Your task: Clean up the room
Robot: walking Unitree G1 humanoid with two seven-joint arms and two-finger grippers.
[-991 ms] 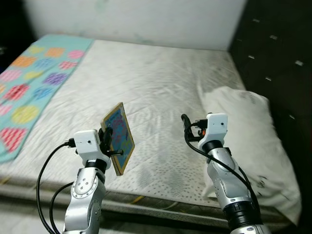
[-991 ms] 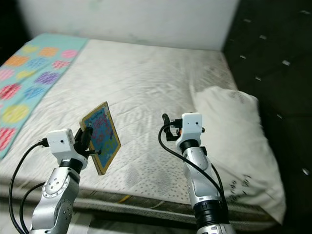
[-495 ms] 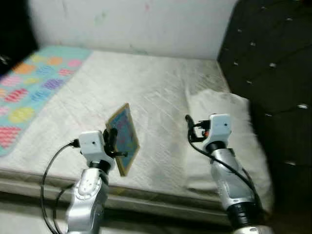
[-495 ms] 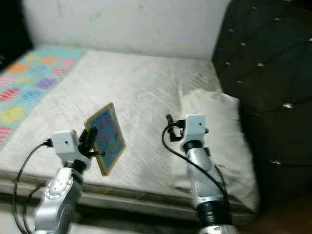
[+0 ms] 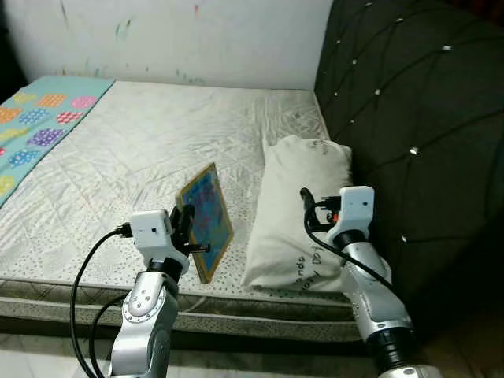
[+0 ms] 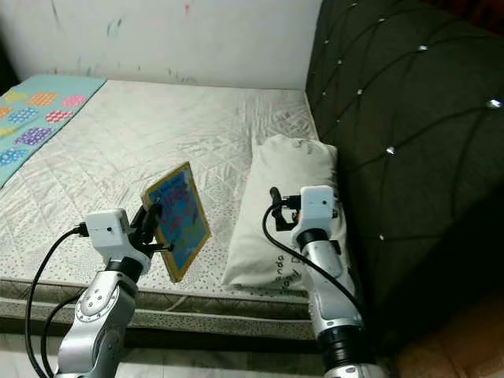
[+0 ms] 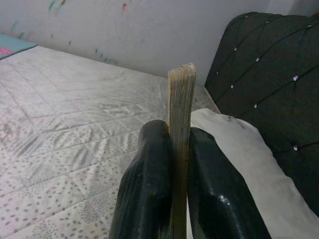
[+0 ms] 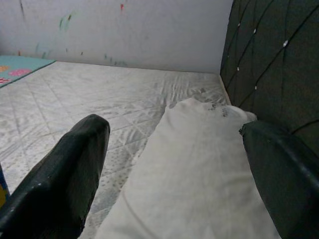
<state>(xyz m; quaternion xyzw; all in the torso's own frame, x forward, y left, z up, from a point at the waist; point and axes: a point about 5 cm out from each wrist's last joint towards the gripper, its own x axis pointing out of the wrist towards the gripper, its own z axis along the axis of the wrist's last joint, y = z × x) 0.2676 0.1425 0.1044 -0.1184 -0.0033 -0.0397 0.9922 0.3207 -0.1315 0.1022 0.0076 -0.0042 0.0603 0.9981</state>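
Observation:
My left gripper [image 5: 187, 229] is shut on a colourful picture book [image 5: 208, 216] with thick pages, held upright above the near edge of the mattress [image 5: 134, 150]. In the left wrist view both black fingers [image 7: 149, 189] press on the book from either side. My right gripper [image 5: 309, 208] stands open with nothing in it, just over the near end of a white pillow [image 5: 298, 169]. The right wrist view looks between its two spread fingers [image 8: 65, 179] along the pillow [image 8: 194, 149].
A dark tufted headboard [image 5: 409, 102] rises at the right, right behind the pillow. A teal blanket with coloured dots [image 5: 35, 118] lies at the far left of the bed. A white wall [image 5: 181, 35] stands at the back.
The camera has swung right and pulled back: pillow and headboard now sit closer to the middle. Both arms keep their poses, the book still in the left gripper.

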